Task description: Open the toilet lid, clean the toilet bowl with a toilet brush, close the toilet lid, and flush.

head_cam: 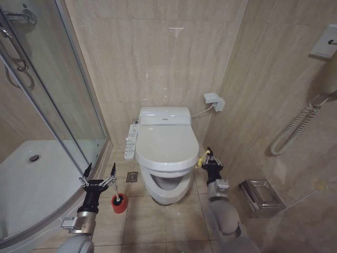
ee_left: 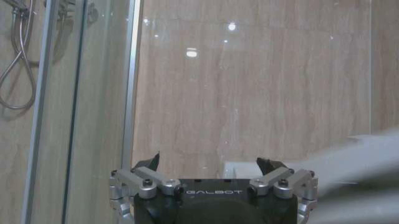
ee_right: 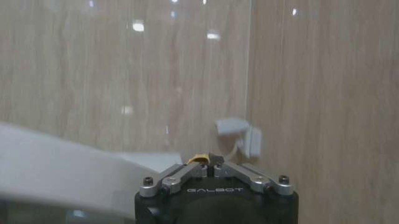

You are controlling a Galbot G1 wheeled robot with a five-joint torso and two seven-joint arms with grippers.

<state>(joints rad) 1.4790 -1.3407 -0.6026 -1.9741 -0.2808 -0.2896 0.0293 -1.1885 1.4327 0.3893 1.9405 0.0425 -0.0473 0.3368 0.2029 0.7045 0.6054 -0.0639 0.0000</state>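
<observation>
Starting at your left: the left gripper (head_cam: 98, 176) hangs at about eight o'clock from the toilet, above the floor tiles beside the curved white shower tray (head_cam: 31, 184), its fingers spread wide with nothing between them.

Item, just beside it at its four o'clock: the toilet brush (head_cam: 117, 200), a small brush standing in a round red plastic holder cup, on the floor near the foot of the toilet. Judge it light and stiff, with a thin handle that may twist in a loose pinch; take it on the handle, above the cup. The cup looks light enough to tip or lift with it.

Item, centre: the large glossy white oval plastic toilet lid (head_cam: 167, 146), partly raised over the white ceramic toilet bowl (head_cam: 167, 188), which shows below its front edge. Judge the lid rigid, hinged at twelve o'clock, moderately light and slick; a bare pinch on its rim would likely slip. The yellow strap loop (head_cam: 200, 158) at its three o'clock edge is the soft, sure place to hold.

Item, right: the right gripper (head_cam: 210, 159) sits at that three o'clock edge, fingers closed together; in the right wrist view a bit of yellow (ee_right: 199, 158) shows at the fingertips, so you likely have the strap pinched.
</observation>
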